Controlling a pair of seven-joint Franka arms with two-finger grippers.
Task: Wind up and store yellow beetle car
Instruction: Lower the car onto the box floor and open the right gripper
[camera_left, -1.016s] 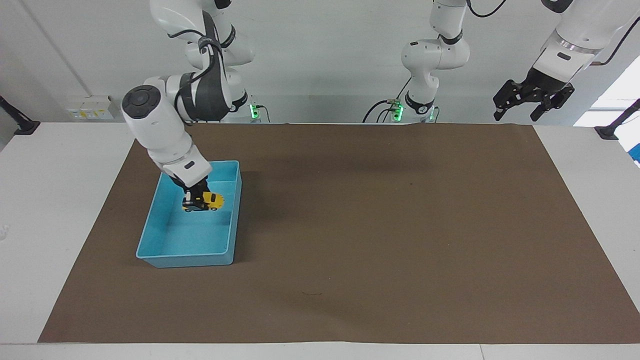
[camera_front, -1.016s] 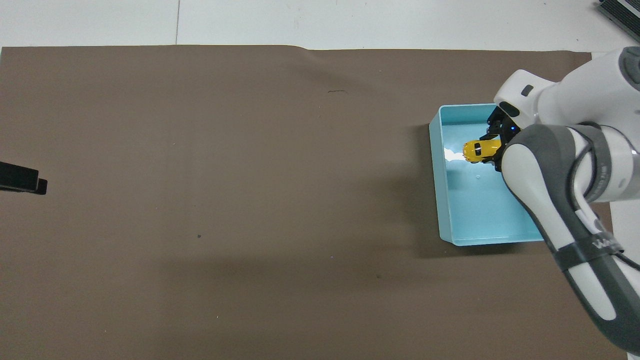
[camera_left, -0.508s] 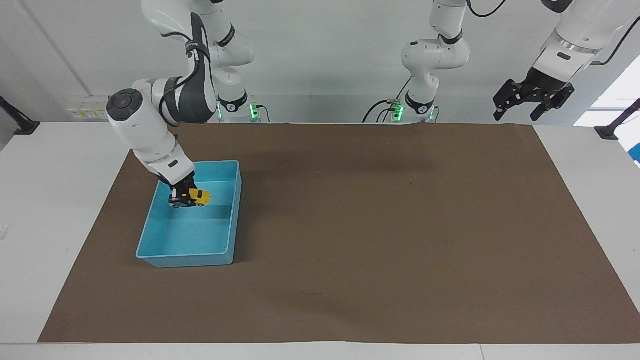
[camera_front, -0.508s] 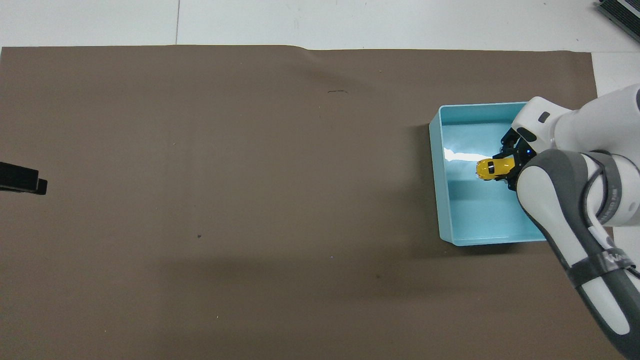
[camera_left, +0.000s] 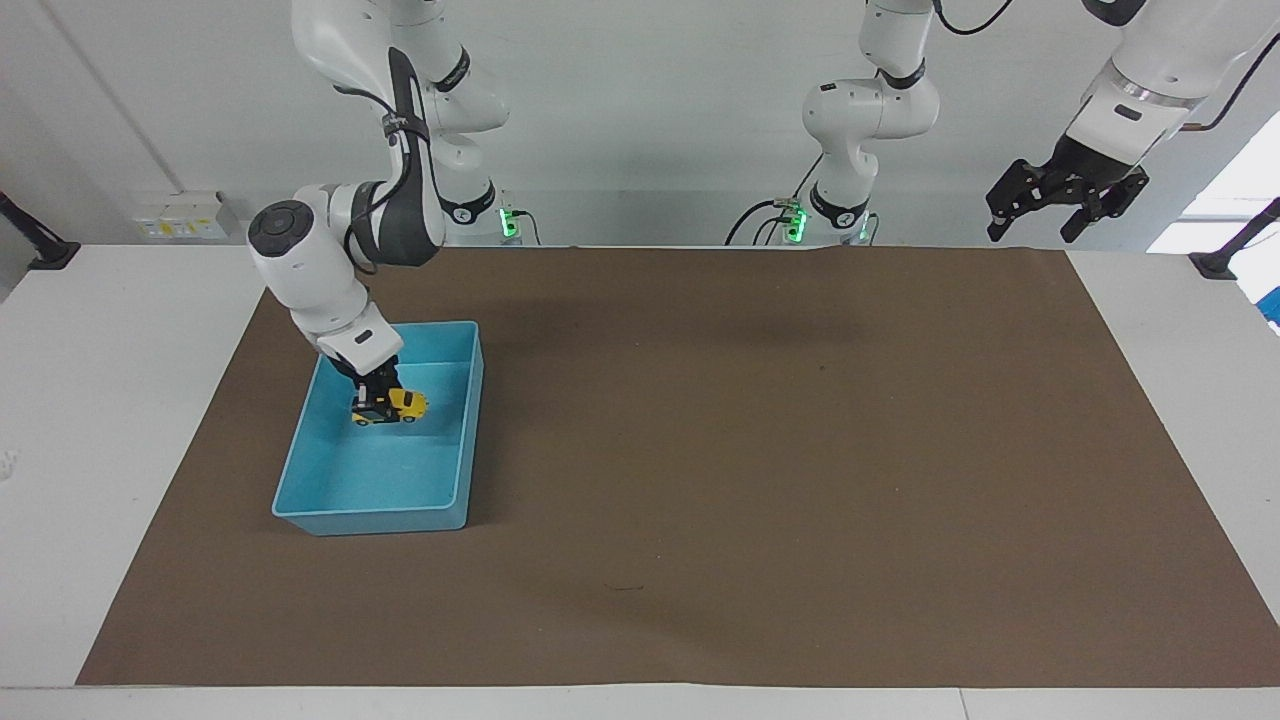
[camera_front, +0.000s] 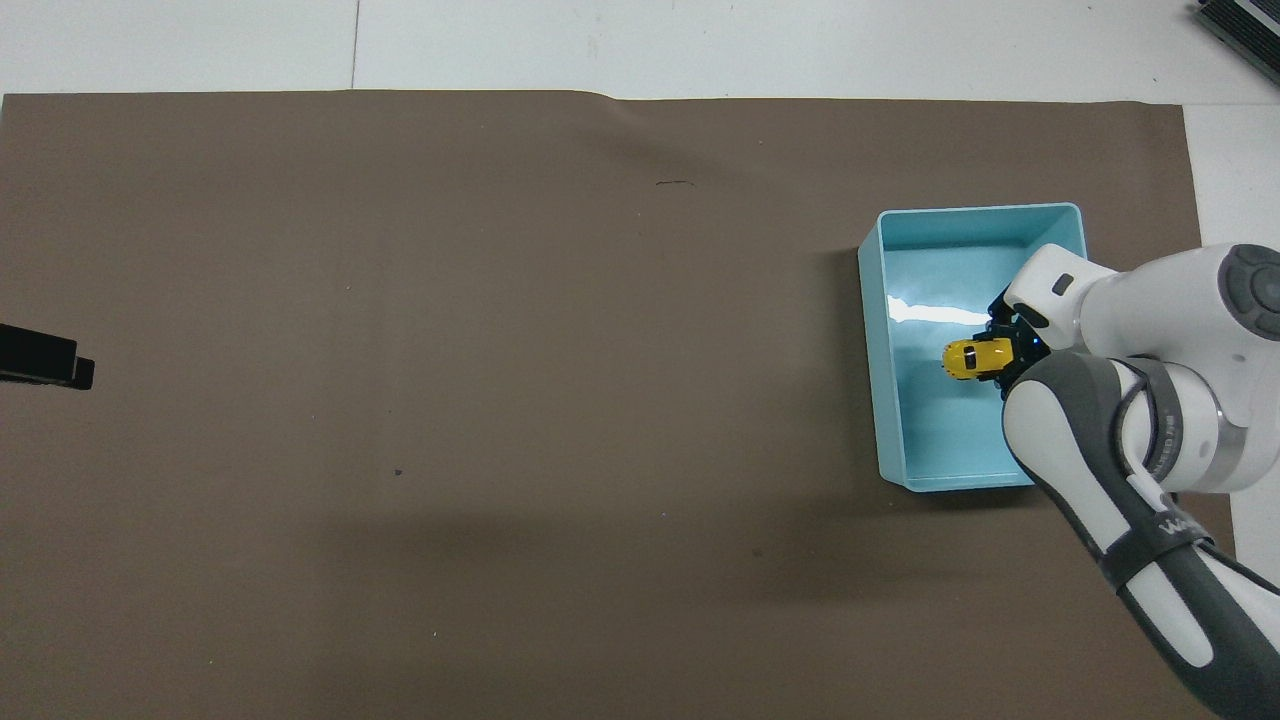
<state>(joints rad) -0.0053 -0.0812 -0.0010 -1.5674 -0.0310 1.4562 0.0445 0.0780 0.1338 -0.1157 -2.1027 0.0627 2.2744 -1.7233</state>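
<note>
The yellow beetle car (camera_left: 391, 405) is clamped by the right gripper (camera_left: 378, 397) over the blue tray (camera_left: 372, 517), inside its walls. The left gripper (camera_left: 1065, 200) is held with fingers apart, waiting above the table edge.

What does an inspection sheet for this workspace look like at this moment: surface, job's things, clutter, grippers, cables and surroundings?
Surface: white table covered by a brown mat.
Job's things: yellow toy car held inside the blue tray, low over its floor; whether it touches the floor cannot be told. The tray lies toward the right arm's end of the table.
Clutter: nothing seen.
Grippers: right gripper shut on the car, over the tray; left gripper open, raised over the mat's edge by its base, waiting.
Cables: black cables at the arm bases.
Surroundings: white wall, socket box, black clamps at the table corners.
</note>
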